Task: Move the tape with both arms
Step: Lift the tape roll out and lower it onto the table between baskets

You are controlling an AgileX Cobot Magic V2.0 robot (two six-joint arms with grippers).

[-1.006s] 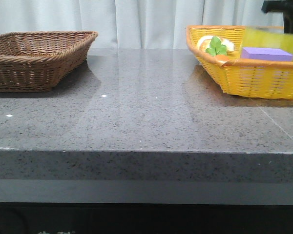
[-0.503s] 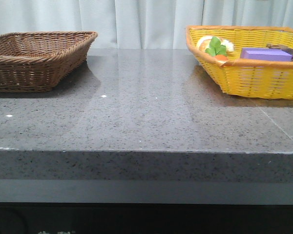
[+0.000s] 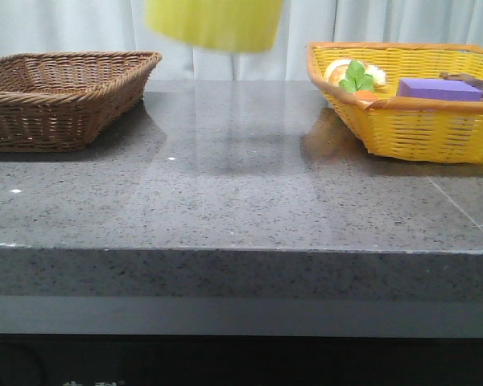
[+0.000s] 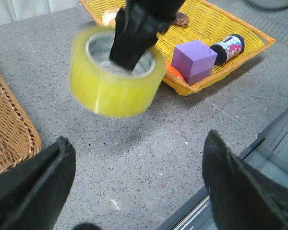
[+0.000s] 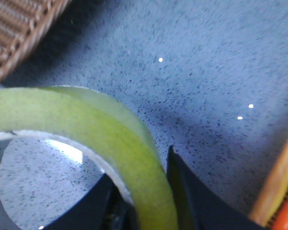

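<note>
R gripper (image 4: 134, 36) pinching tape (image 4: 116, 76) by rim mid-air; L gripper (image 4: 134, 187) spread higher up. Blurry, thin grip, could drop onto surface (image 3: 241, 193).

- The left gripper (image 4: 134, 191) has two broad matte black fingers (image 4: 31, 187), thick at the base and narrowing to rounded tips, with plain surfaces.
- The right gripper (image 4: 134, 36), in the left wrist view, is a bulky black block of angular, layered housings with glossy highlights along its edges.
- In the right wrist view its fingers (image 5: 194, 201) show as dark, smooth wedges with a sharp upper point.
</note>
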